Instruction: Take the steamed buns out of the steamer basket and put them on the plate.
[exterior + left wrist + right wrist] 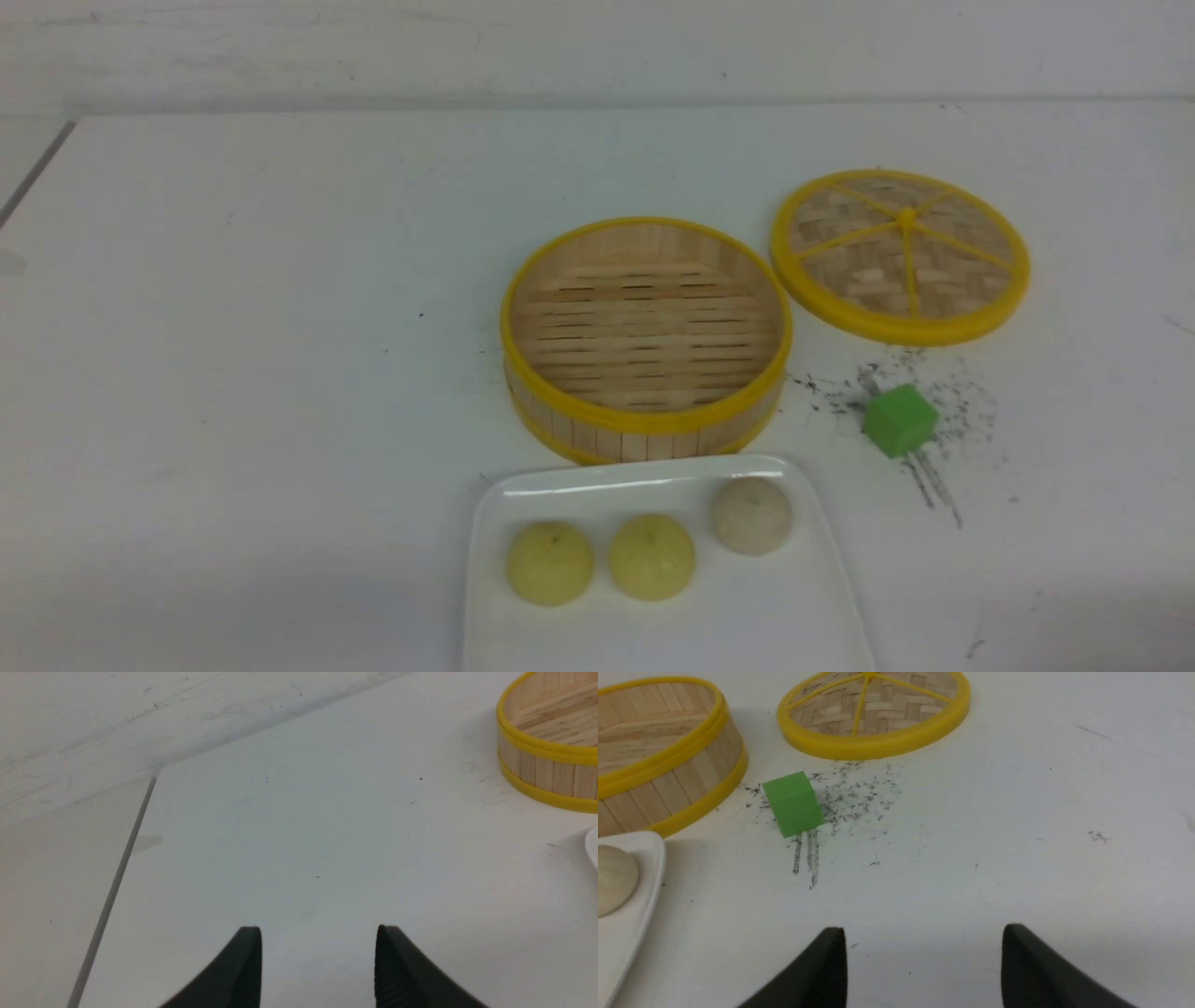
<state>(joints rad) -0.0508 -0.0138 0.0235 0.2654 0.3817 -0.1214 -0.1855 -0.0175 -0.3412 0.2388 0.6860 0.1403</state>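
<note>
I count all three buns on the plate: two yellow ones side by side and the beige one a little further back toward the right rim. The basket just behind the plate shows only its slatted floor, so I judge the moving is done and nothing is left to fetch.

My left claw is spread with nothing between its fingers, over bare surface, with the basket off to its right. My right claw is spread wide too, also holding nothing. From it the plate and beige bun lie to the left, the green cube and lid ahead. If I had to touch a bun again, the right arm looks nearer the beige one.
</note>
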